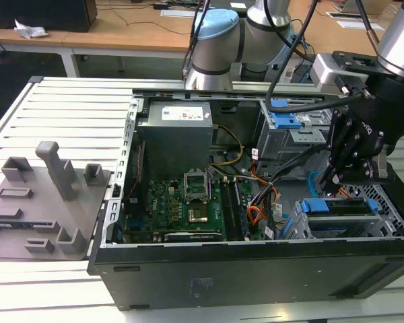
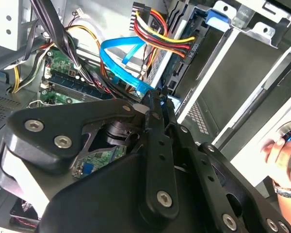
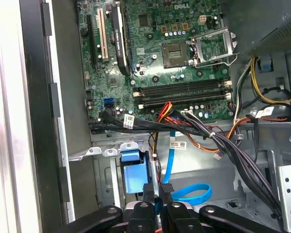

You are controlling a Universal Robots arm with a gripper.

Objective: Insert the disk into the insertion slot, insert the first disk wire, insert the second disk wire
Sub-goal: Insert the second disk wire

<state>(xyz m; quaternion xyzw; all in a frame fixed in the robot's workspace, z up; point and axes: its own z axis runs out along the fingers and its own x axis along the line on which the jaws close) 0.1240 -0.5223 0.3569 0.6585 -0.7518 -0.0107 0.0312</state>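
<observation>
Disk [image 1: 337, 217] sits in the insertion slot [image 1: 390, 202] at the exterior view's right end of the open computer case [image 1: 256, 269], its blue carrier showing. Just above it hangs the claw [image 1: 337, 176], fingers pressed together on the black plug of a light-blue wire [image 2: 123, 58]; in the first wrist view the wire [image 3: 191, 194] loops beside the fingertips [image 3: 166, 189]. Around it spread the green motherboard [image 1: 182, 202] and bundled cables [image 3: 223, 141]. The case rests on a slatted white tabletop [image 1: 67, 114] beside a grey fixture plate [image 1: 40, 208]. Wooden desks [image 1: 135, 27] stand behind.
</observation>
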